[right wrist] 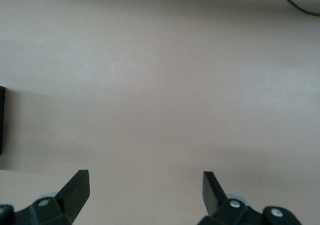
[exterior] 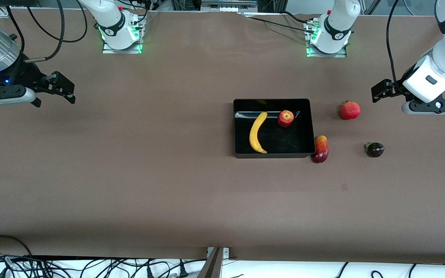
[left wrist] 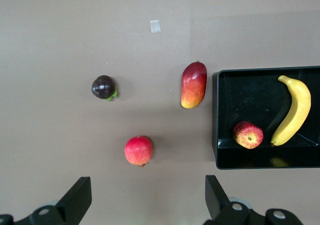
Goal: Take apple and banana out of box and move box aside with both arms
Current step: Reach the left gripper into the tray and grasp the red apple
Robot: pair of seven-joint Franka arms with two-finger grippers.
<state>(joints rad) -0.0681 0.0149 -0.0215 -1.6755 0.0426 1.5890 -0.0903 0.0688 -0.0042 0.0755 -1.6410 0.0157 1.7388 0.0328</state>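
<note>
The box (exterior: 272, 153) sits on the tabletop toward the left arm's end, and both fruits lie inside it: the banana (exterior: 257, 132) along the side toward the right arm, the apple (exterior: 286, 118) near the wall closest to the robots' bases.

The apple looks small, firm and smooth, likely to roll if nudged; a pinch across its middle seems safest. The banana looks light and easily bruised, best taken across its middle, where it curves least. The box looks stiff, light and glossy, so probably slippery; I would expect each arm to take an opposite wall.

A mango (exterior: 320, 149) lies right against the box's corner near the front edge, where it could get shoved. A pomegranate (exterior: 350, 110) and a dark plum-like fruit (exterior: 374, 149) sit well apart from it.

The left gripper (exterior: 379, 92) hangs over bare tabletop just past the pomegranate, jaws wide apart and empty. The right gripper (exterior: 62, 87) waits over the tabletop's other end, jaws likewise spread and empty.
</note>
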